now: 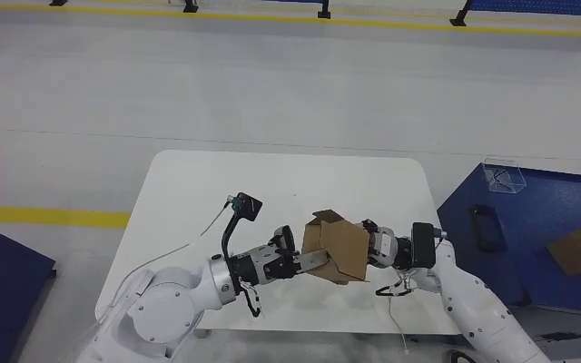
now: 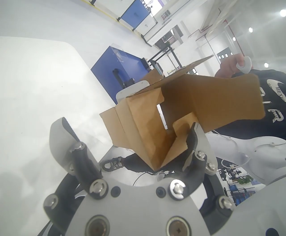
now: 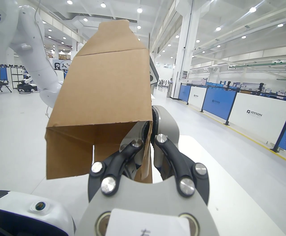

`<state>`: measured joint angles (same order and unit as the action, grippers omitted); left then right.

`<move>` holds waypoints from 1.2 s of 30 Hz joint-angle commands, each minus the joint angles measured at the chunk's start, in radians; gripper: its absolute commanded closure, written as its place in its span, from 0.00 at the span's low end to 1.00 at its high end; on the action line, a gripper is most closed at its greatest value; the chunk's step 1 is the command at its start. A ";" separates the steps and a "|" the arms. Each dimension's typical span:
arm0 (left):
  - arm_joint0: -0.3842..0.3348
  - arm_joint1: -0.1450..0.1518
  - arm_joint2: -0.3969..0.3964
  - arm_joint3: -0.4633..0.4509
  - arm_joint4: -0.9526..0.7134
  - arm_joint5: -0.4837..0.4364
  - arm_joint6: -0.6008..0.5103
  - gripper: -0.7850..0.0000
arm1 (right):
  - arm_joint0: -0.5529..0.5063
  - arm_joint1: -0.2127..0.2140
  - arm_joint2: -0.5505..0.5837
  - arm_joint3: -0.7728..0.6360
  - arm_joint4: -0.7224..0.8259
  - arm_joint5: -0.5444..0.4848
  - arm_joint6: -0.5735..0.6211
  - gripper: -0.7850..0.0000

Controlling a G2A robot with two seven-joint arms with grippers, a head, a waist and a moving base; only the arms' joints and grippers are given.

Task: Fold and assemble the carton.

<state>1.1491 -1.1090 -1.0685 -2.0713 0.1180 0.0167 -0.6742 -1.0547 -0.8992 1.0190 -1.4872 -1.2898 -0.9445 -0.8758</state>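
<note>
Top view: the carton point(image 1: 338, 247) is being clamped by the right claw point(image 3: 152, 134), its flap point(image 2: 179, 129) being pressed, ideally square to the crease, by the wide-spread left claw point(image 2: 128, 127).

A white worktop point(image 1: 272, 181) stands on a pale grey floor point(image 1: 272, 82) striped with yellow lines point(image 1: 64, 217) — a blue cabinet point(image 1: 508, 259) beside it, blue barrier panels point(image 3: 220, 101) beyond, round ceiling lights point(image 3: 139, 10) overhead.

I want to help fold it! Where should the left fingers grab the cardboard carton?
Best to pinch a loose flap at the open end of the carton, coming from where the left gripper is. The flaps there are thin sheets jutting toward it, and the right gripper clamps the opposite wall, steadying it.
</note>
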 commanded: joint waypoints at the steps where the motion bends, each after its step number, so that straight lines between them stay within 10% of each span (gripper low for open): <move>1: -0.004 -0.002 0.008 0.003 0.003 0.004 0.000 0.00 | -0.005 0.000 0.001 -0.011 0.002 -0.006 0.006 1.00; 10: 0.008 -0.004 -0.017 -0.010 -0.031 -0.043 0.028 0.00 | -0.012 -0.003 -0.037 -0.014 0.101 -0.068 0.068 1.00; 21: 0.089 0.013 -0.231 0.015 -0.130 -0.114 0.105 0.00 | 0.175 0.033 -0.411 0.012 0.323 -0.068 0.109 1.00; 36: 0.033 0.018 -0.205 0.088 -0.163 -0.140 -0.094 0.00 | 0.387 0.108 -0.652 0.008 0.396 -0.068 0.068 1.00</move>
<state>1.1829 -1.0906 -1.2750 -1.9832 -0.0391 -0.1234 -0.7630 -0.6720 -0.7933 0.3688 -1.4806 -0.8990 -1.0123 -0.8079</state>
